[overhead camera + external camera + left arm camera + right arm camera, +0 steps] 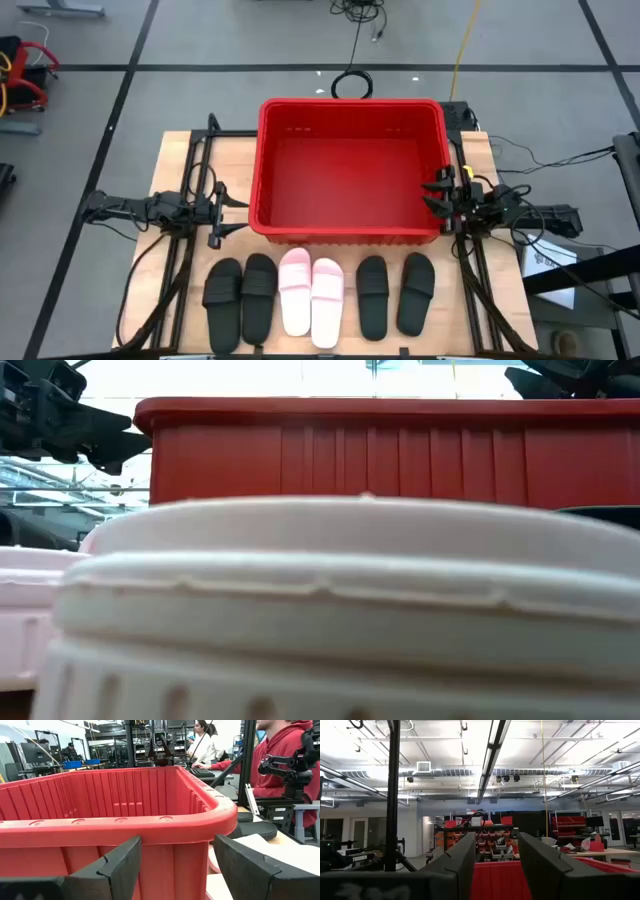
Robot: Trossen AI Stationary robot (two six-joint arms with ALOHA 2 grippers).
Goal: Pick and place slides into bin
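Little can be read. On the dark arm point(357, 857) far off in the right wrist view stand pale letters — they look like "TROSSEN". A white sheet point(548, 262) at the table's right edge carries print — too small to make out.

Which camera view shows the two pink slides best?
The high view: both pink slides lie whole, side by side, between the black pairs. The low view shows only the pink slides' edges up close. The wrist views show none clearly.
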